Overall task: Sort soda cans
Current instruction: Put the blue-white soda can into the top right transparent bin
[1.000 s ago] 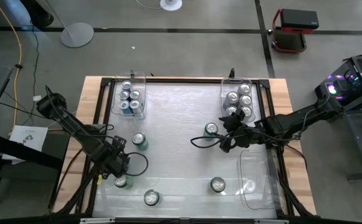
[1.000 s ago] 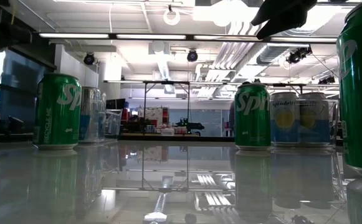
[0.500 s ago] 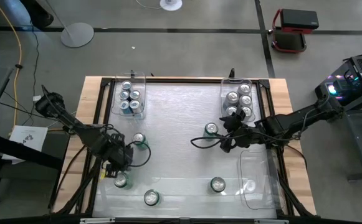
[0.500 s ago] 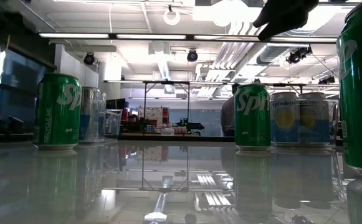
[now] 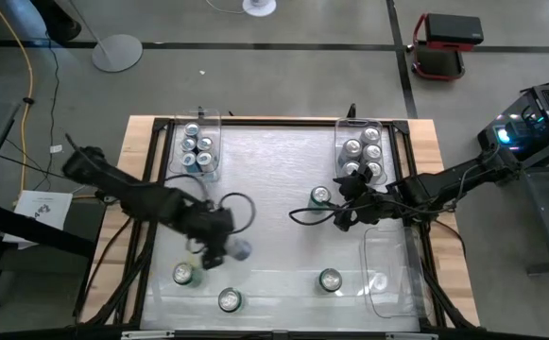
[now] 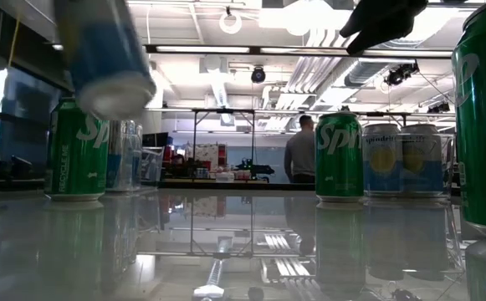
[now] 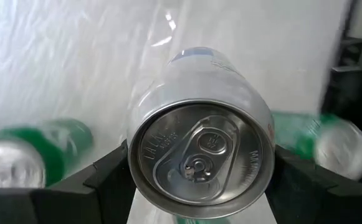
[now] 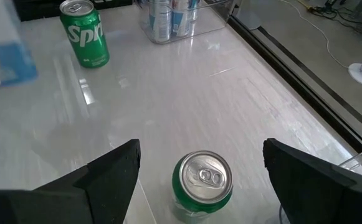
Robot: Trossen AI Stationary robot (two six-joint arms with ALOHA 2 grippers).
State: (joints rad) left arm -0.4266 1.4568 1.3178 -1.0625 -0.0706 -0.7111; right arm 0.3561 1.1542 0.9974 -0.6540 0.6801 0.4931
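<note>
My left gripper (image 7: 200,180) clamps a blue-silver can (image 7: 200,155) aloft; I should carry it level, while my right gripper (image 8: 199,180) waits wide open.

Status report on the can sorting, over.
Left tool shut on a silver-blue can, lifted off the table. Right tool open, hovering over a green can. Loose green cans below the carry path.

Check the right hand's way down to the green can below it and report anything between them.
Nothing visible stands between them: the right hand hangs open over the green can, its fingers on either side, with only bare table around it.
</note>
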